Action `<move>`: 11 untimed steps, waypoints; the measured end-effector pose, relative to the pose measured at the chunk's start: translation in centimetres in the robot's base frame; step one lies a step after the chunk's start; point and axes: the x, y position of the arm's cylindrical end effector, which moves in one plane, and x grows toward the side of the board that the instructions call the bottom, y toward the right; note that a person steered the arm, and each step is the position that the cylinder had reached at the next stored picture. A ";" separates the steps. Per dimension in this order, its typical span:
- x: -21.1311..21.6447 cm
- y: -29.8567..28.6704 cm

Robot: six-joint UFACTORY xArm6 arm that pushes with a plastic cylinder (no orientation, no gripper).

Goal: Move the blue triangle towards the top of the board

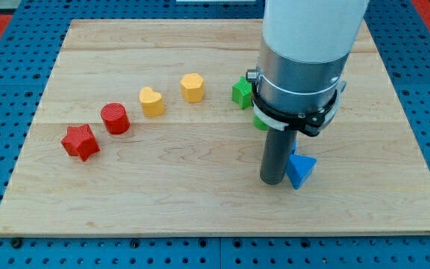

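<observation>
**Tip parked against blue triangle, lower right of board**

While the rod stands upright on the wooden board (200, 209), my tip (272, 181) is seen just to the view's left of the blue triangle (301, 169), touching it or very nearly so; exact contact cannot be told. No pincer is fitted, so no open or closed state can be given: only a plain dark rod is carried under the white and grey arm body (304, 60).

Positions, all taken from the blue triangle:
- The blue triangle itself is placed in the lower right part of the board, near the view's bottom, well short of the top edge.
- A green block (241, 93) is found up and to the view's left of it, partly hidden by the arm; its shape cannot be made out fully.
- A second bit of green (260, 121) is glimpsed directly above-left, mostly covered by the arm collar; shape cannot be told.
- A yellow hexagon-like block (192, 87) is set further left and higher.
- A yellow heart (151, 101) is placed left again.
- A red cylinder (115, 118) follows, further left.
- A red star (79, 141) is located farthest left, well apart from the blue triangle.

The last four are laid in a rising arc toward the arm.
</observation>
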 end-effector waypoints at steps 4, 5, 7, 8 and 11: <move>0.5 5.4; -1.9 5.4; -7.1 8.9; -7.5 10.7; -14.7 12.4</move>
